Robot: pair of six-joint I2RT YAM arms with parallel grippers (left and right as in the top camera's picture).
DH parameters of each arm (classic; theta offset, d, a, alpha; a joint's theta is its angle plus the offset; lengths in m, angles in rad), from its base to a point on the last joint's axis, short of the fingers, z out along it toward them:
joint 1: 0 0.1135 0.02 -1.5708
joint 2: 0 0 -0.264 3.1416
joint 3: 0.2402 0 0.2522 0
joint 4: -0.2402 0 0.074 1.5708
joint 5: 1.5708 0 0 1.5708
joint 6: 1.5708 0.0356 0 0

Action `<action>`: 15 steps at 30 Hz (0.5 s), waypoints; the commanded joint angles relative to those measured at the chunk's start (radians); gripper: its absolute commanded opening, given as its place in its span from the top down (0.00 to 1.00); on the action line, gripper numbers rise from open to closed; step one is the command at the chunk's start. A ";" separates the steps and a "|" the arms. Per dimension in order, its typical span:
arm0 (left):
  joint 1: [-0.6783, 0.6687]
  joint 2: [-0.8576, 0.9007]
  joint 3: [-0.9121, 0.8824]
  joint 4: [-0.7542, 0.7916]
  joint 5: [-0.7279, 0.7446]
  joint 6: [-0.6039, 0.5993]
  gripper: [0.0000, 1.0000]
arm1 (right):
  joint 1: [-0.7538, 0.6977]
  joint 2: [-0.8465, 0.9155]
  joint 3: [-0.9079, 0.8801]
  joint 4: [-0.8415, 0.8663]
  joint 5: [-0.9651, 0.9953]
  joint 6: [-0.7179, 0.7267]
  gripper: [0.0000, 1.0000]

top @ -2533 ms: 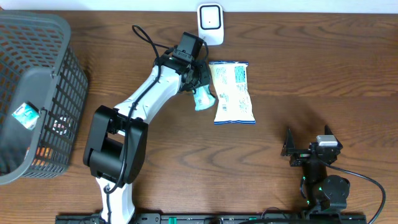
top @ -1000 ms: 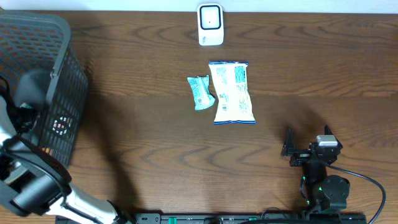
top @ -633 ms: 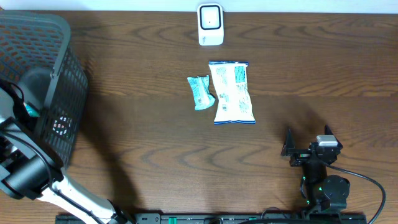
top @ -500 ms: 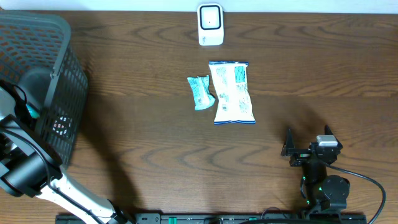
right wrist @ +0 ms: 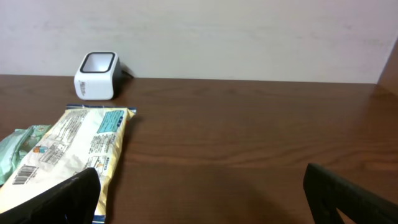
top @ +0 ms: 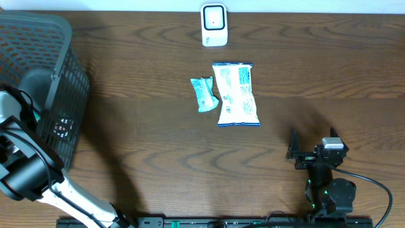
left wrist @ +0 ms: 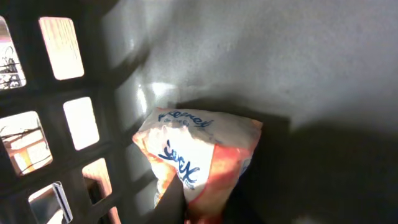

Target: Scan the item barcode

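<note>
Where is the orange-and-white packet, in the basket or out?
In. The left wrist view shows the orange-and-white packet lying against the lattice wall of the basket.

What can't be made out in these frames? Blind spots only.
- Left gripper: in the overhead view it is buried in the basket under the left arm. In the left wrist view its fingertips show at the bottom edge, closed on the orange-and-white packet.
- That packet's barcode: none on the visible face, and the lower part is cut off.
- Small teal packet barcode: too small overhead, and cut by the left edge in the right wrist view.
</note>
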 commanded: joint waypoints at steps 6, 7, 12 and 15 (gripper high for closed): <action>0.005 -0.148 0.064 -0.052 0.031 -0.002 0.93 | 0.008 -0.003 -0.002 -0.005 0.008 0.010 0.01; 0.005 -0.189 0.077 -0.051 0.032 -0.003 0.93 | 0.008 -0.002 -0.002 -0.005 0.008 0.010 0.01; 0.005 -0.545 0.136 0.038 0.110 -0.003 0.92 | 0.008 -0.002 -0.002 -0.005 0.008 0.010 0.01; 0.005 -0.724 0.136 0.130 0.266 -0.003 0.92 | 0.008 -0.002 -0.002 -0.005 0.008 0.010 0.01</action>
